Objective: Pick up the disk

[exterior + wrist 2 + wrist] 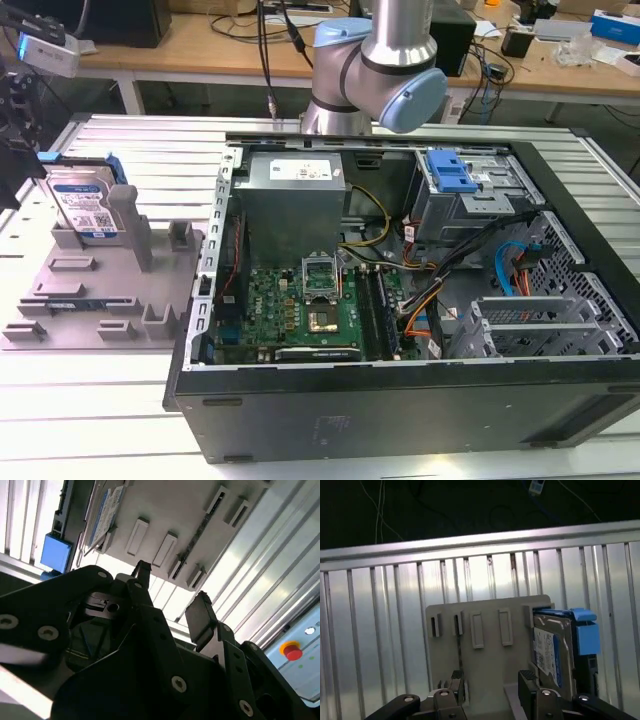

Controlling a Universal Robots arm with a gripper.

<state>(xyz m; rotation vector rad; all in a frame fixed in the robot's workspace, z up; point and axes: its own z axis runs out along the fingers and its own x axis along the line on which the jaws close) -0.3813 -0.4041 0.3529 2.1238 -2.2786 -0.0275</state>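
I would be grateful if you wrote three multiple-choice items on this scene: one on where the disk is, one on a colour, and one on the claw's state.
1. Where is the disk?
A. On edge in the grey fixture, at the exterior view's left of the computer case
B. Flat on the motherboard
C. On a workbench at the back

2. What colour are the disk's side rails?
A. Red
B. Yellow
C. Blue

3. How is the claw?
A. Shut on the disk
B. Open and empty
C. Shut on a cable

Answers:
1 A: the exterior view shows it standing in the fixture, outside the case.
2 C: the rails are blue in the first wrist view.
3 B: in both wrist views its fingers stand apart with nothing between them.
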